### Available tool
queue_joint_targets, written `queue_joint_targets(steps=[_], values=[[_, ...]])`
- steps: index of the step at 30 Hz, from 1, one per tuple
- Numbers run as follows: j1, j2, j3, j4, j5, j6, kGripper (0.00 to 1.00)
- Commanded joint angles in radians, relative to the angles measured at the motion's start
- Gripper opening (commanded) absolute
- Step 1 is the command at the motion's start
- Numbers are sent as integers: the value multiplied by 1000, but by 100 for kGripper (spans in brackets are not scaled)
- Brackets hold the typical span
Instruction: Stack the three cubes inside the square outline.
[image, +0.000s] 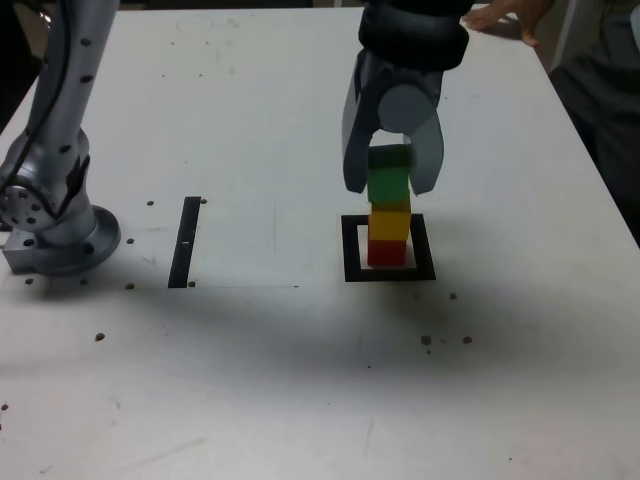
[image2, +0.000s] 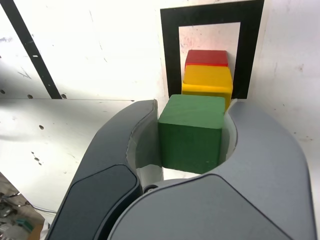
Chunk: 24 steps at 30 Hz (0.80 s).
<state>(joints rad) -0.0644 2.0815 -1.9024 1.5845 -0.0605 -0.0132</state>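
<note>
Two of the three cubes stand as one tower inside the square outline (image: 349, 250): the red cube (image: 387, 254) at the bottom, the yellow cube (image: 389, 224) on it; the green cube (image: 389, 182) is held over them. My gripper (image: 390, 190) comes down from above with a finger on either side of the green cube, shut on it. The green cube's underside is a little above the yellow cube's top. In the wrist view the green cube (image2: 192, 132) fills the space between the jaws of the gripper (image2: 195, 107). Beyond it show the yellow cube (image2: 207, 82), the red cube (image2: 206, 57) and the square outline (image2: 170, 50).
A thin black strip (image: 185, 242) lies on the white table toward the exterior view's left, and the arm's base (image: 60, 235) stands further left. A person's hand (image: 500, 18) rests at the table's far right edge. Small dark specks dot the table.
</note>
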Motion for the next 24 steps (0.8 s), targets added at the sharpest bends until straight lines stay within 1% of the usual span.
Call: queue_joint_targets(steps=[1, 6, 7, 8, 9, 10, 11, 12, 13, 14, 15, 17, 24], values=[[-5, 9, -6, 7, -3, -3, 24], [-6, 18, -11, 5, -5, -4, 24], [-6, 19, -11, 3, -5, -3, 26], [-6, 22, -11, 1, -5, -2, 31], [-6, 24, -11, -1, -5, -1, 39], [-6, 26, -10, -3, -6, 0, 50], [-6, 27, -9, -5, -6, 1, 61], [-6, 29, -6, -7, -6, 3, 76], [-6, 30, -3, -8, -7, 3, 86], [-6, 30, -1, -9, -7, 4, 94], [-6, 30, 2, -9, -7, 4, 98], [-5, 29, 5, -9, -8, 4, 100], [-2, 26, 13, -9, -7, 7, 100]])
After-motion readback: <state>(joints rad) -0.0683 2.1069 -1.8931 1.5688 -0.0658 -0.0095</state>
